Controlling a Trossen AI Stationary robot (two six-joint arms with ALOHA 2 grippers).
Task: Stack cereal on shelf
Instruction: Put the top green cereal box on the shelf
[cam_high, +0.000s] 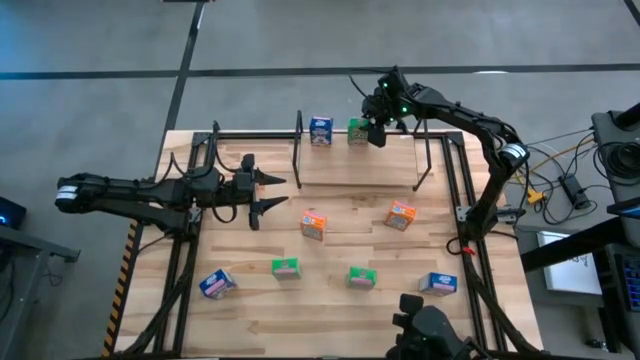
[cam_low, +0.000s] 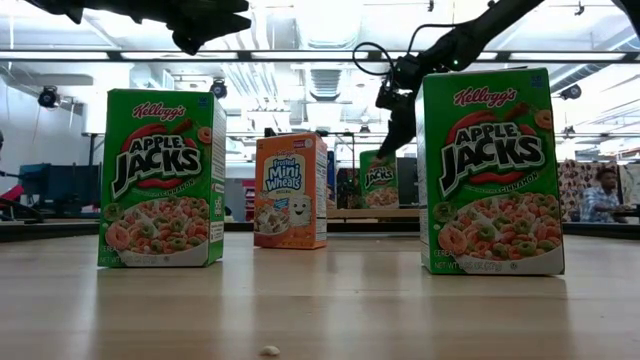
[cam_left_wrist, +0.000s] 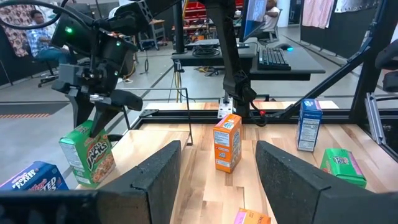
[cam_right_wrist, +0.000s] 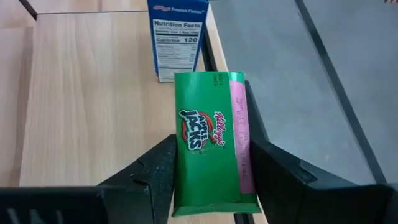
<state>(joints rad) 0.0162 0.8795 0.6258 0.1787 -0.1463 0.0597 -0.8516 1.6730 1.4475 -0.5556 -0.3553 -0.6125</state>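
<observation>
I see the right end effector (cam_right_wrist: 208, 180) on the shelf (cam_high: 360, 165) — fingers straddling a green box (cam_right_wrist: 211, 140), grip unclear; left end effector (cam_high: 268, 195) open, empty.

Two green Apple Jacks boxes are seen upright on the counter (cam_low: 320, 300); the near-left green box (cam_low: 160, 178) stands left of an orange Mini Wheats box (cam_low: 290, 190), and the near-right green box (cam_low: 495, 172) stands right of it; the orange box is set farther back. A third, far green box (cam_low: 378, 178) is seen behind, right of the orange box, with the right gripper (cam_low: 400, 125) directly above it; a small crumb (cam_low: 269, 350) lies on the counter in front of the orange box.
</observation>
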